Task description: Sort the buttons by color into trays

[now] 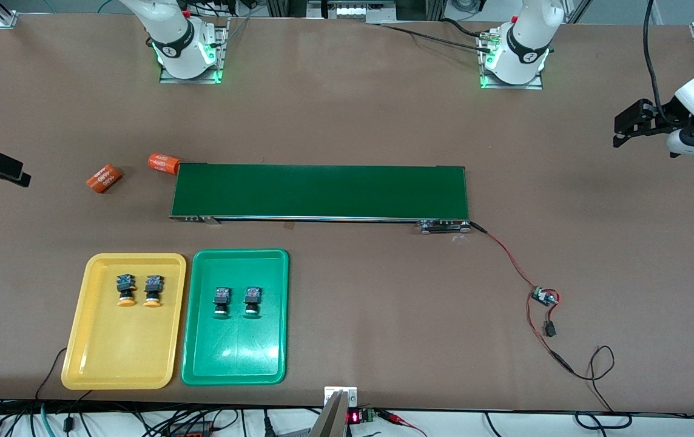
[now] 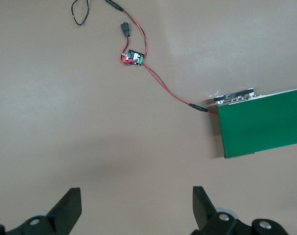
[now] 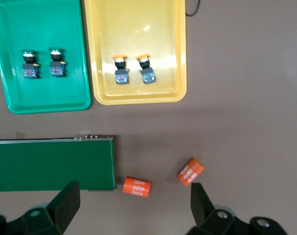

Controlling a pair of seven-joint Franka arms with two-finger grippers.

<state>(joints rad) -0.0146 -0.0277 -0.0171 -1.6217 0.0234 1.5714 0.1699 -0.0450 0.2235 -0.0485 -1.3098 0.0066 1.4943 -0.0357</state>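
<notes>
Two yellow-capped buttons (image 1: 125, 289) (image 1: 153, 291) lie side by side in the yellow tray (image 1: 80, 340). Two green-capped buttons (image 1: 221, 301) (image 1: 252, 301) lie side by side in the green tray (image 1: 198, 358). The trays sit next to each other, nearer the front camera than the belt. My right gripper (image 3: 134, 186) hangs open and empty, high over the orange cylinders, and its view takes in both trays (image 3: 138, 98) (image 3: 40, 104). My left gripper (image 2: 136, 191) is open and empty over bare table at the left arm's end.
A long dark-green belt (image 1: 320, 191) lies across the middle. Two orange numbered cylinders (image 1: 105, 179) (image 1: 164, 163) lie at its right-arm end. A red-black wire runs from its other end to a small circuit board (image 1: 544, 297). Cables trail along the table's front edge.
</notes>
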